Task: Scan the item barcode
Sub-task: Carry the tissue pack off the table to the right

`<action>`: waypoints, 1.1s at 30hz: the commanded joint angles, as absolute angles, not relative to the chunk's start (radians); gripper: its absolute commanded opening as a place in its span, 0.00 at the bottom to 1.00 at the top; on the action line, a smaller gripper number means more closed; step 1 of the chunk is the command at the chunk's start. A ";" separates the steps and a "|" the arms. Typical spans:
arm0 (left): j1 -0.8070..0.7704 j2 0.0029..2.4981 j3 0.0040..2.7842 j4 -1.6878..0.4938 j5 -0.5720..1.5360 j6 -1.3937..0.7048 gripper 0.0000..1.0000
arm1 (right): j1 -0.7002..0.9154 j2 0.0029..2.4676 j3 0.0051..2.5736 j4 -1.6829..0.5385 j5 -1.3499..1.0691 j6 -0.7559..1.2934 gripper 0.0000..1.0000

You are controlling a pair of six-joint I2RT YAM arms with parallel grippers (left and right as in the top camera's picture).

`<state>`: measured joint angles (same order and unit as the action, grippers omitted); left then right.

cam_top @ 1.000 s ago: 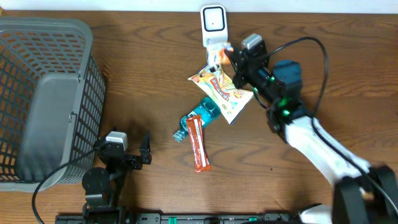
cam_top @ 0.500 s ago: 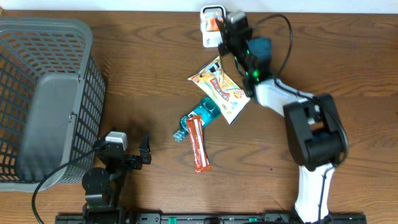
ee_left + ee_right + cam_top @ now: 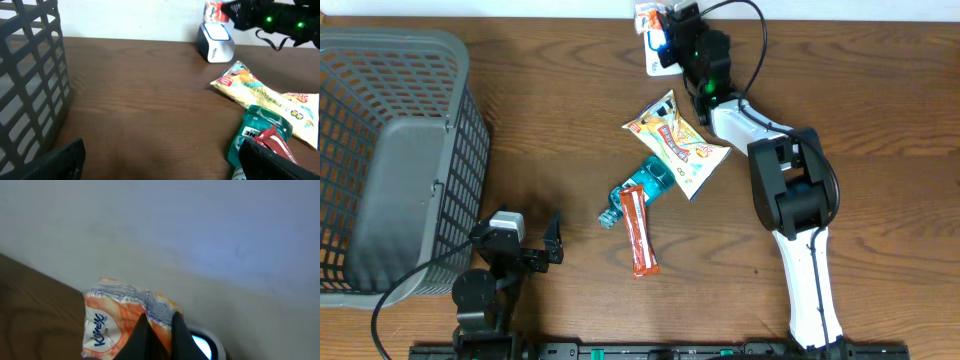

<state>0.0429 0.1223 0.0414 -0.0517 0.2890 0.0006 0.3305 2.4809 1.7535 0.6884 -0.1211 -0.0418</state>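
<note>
My right gripper (image 3: 666, 27) is shut on an orange and white tissue pack (image 3: 647, 17), holding it at the table's far edge right above the white barcode scanner (image 3: 657, 66). In the right wrist view the black fingertips pinch the pack (image 3: 107, 322) by its crimped edge, and the scanner's lit window (image 3: 202, 345) shows just behind them. The left wrist view shows the pack (image 3: 215, 11) over the scanner (image 3: 216, 42). My left gripper (image 3: 546, 250) rests open near the front left with nothing between its fingers (image 3: 55, 160).
A grey mesh basket (image 3: 395, 40) fills the left side. In the middle of the table lie a yellow snack bag (image 3: 678, 145), a teal bottle (image 3: 645, 185) and a red bar (image 3: 638, 230). The right arm's cable (image 3: 760, 40) loops near the back edge.
My right arm has swung toward the far edge, carrying the tissue pack from beside the snack bag up over the scanner. The left arm has stayed still.
</note>
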 commanded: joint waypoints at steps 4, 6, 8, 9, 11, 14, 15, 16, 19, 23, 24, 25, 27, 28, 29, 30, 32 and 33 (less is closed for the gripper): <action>0.043 0.119 0.014 -0.065 0.295 0.007 0.98 | 0.306 2.482 1.785 0.686 -0.035 -0.064 0.01; 0.043 0.119 0.014 -0.065 0.295 0.007 0.98 | 0.299 2.457 1.785 0.648 -0.035 -0.054 0.01; 0.043 0.119 0.014 -0.065 0.295 0.007 0.98 | 0.291 2.420 1.785 0.582 -0.035 -0.046 0.01; 0.043 0.119 0.014 -0.065 0.295 0.007 0.98 | 0.286 2.389 1.785 0.529 -0.035 -0.046 0.01; 0.043 0.119 0.014 -0.065 0.295 0.007 0.98 | 0.270 2.323 1.785 0.422 -0.014 -0.047 0.01; 0.043 0.119 0.014 -0.065 0.295 0.007 0.98 | 0.235 2.223 1.785 0.268 0.078 -0.052 0.01; 0.043 0.119 0.014 -0.065 0.295 0.007 0.98 | 0.218 2.183 1.785 0.208 0.125 -0.063 0.01; 0.043 0.119 0.014 -0.065 0.295 0.007 0.98 | 0.201 2.151 1.785 0.154 0.168 -0.077 0.01; 0.043 0.119 0.014 -0.065 0.295 0.007 0.98 | 0.132 2.064 1.785 -0.017 0.318 -0.128 0.01; 0.043 0.119 0.014 -0.065 0.295 0.007 0.98 | 0.014 2.022 1.785 -0.188 0.504 -0.140 0.01; 0.043 0.119 0.014 -0.065 0.295 0.007 0.98 | -0.035 2.022 1.785 -0.239 0.551 -0.139 0.01; 0.043 0.119 0.014 -0.065 0.295 0.007 0.98 | -0.069 2.027 1.784 -0.272 0.571 -0.139 0.01; 0.043 0.119 0.014 -0.065 0.295 0.007 0.98 | -0.157 2.044 1.784 -0.360 0.573 -0.129 0.01; 0.043 0.119 0.014 -0.065 0.295 0.007 0.98 | -0.194 2.053 1.783 -0.393 0.569 -0.109 0.01; 0.043 0.119 0.014 -0.065 0.295 0.007 0.98 | -0.237 2.066 1.781 -0.425 0.569 -0.077 0.01; 0.043 0.119 0.014 -0.065 0.295 0.007 0.98 | -0.281 2.080 1.777 -0.451 0.565 -0.037 0.01; 0.043 0.119 0.014 -0.065 0.295 0.007 0.98 | -0.361 2.116 1.771 -0.493 0.537 0.025 0.01; 0.043 0.119 0.014 -0.065 0.295 0.007 0.98 | -0.392 2.132 1.771 -0.511 0.512 0.032 0.01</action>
